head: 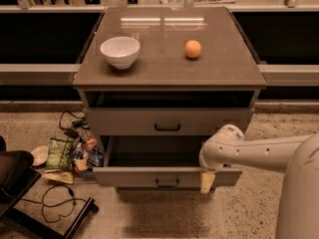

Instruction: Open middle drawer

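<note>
The white robot arm (254, 152) reaches in from the right, below the tabletop's (159, 66) front right corner. Under the front edge the top drawer (124, 122) sits a little way open, and beneath it the middle drawer (129, 177) stands well out, its grey front clear forward of the tabletop's front edge and its tray in shadow. The white bowl (119, 51) rests near the left edge, and the orange (193, 49) sits right of centre, well apart from the bowl. The pincer (206, 183) hangs at the middle drawer's front, right of the black handle (167, 182); clenched or released, I cannot tell.
</note>
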Robot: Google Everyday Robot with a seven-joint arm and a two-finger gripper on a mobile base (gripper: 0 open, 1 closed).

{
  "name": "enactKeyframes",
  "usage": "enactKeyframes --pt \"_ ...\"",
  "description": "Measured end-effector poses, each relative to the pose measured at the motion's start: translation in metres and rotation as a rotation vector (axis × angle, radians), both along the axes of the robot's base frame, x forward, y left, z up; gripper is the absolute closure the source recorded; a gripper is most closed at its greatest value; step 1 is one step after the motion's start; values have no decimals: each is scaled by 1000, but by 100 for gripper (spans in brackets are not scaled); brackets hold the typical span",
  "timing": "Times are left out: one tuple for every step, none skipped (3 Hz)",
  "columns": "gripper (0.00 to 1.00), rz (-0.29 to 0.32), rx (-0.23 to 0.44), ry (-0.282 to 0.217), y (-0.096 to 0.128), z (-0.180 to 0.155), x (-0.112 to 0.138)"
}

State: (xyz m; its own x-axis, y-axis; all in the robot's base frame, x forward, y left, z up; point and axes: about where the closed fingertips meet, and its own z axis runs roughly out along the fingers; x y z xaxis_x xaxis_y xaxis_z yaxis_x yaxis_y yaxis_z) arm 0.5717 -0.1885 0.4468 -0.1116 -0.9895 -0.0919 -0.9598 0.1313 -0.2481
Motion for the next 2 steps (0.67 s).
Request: enactKeyframes --pt "3 -5 2 11 -1 -2 -3" --pt "25 -44 14 94 -5 -18 -25"
